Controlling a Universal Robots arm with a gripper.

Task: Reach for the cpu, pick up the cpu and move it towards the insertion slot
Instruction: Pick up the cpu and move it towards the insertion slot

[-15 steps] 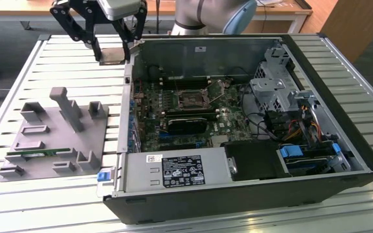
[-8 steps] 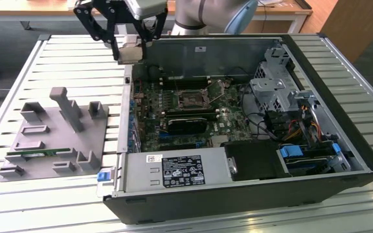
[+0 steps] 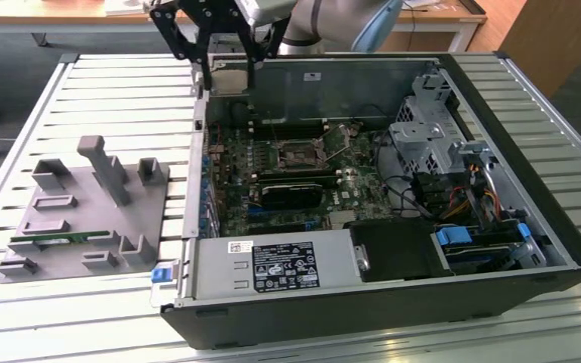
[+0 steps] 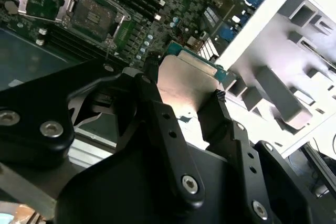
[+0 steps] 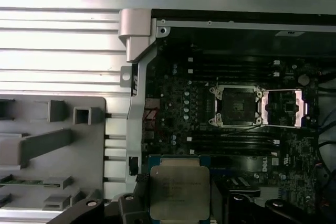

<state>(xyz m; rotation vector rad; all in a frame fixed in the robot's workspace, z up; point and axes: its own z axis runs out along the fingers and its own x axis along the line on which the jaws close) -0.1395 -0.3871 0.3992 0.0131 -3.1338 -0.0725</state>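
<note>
I'm holding the cpu [image 5: 179, 191] clamped between the gripper's [image 4: 185, 109] fingers — it's sitting low-centre in the first wrist view, lifted clear of the grey tray [image 3: 69, 227]. Pickup looks done. The slot [image 5: 234, 106] is lying open right of centre in that frame, well apart from the chip — so I'm judging the carry over the motherboard as only partway.

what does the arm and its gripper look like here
The gripper is matte black, built from flat linked bars joined by round silver screws, with small holes along the fingers and ribbed pads at the tips. In the exterior view the arm above it is silver-grey metal with a pale blue joint cover.
</note>
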